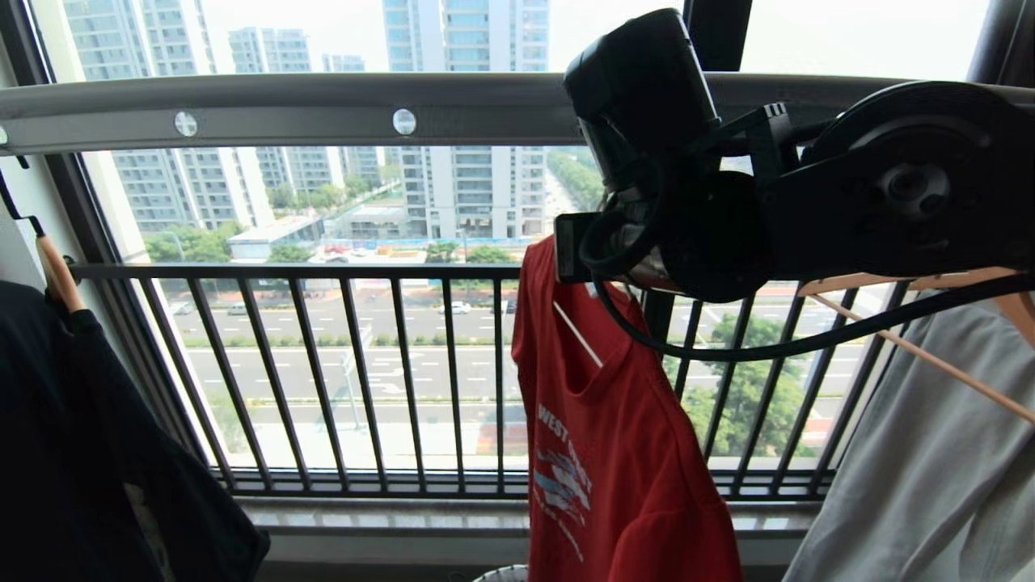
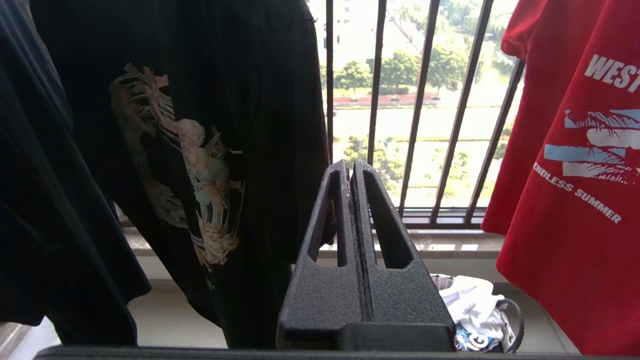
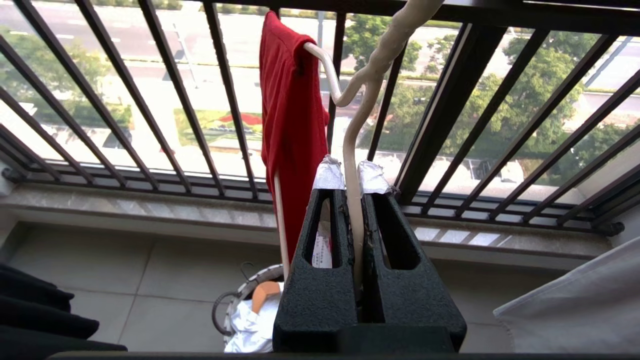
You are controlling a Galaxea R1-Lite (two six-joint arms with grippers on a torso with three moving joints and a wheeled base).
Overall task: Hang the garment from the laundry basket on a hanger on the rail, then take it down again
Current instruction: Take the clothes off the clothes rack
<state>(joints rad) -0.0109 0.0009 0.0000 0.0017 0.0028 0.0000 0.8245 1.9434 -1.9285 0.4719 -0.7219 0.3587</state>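
Gripping: we found the right gripper (image 3: pixel 352 177) pinching the cream wire hanger (image 3: pixel 350 210) below the rail (image 1: pixel 323 109).
Garment: the red T-shirt (image 1: pixel 614 453) hung lopsided.
Risk: we judged it could slide off.
Left gripper (image 2: pixel 352 172): pressed together, idle.

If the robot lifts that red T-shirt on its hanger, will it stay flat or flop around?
Probably flop: the red T-shirt hangs in soft folds, bunched to one side of the thin hanger. It looks light, since the right tool holds it up by that slim wire alone. It may slide along the smooth wire if tilted.
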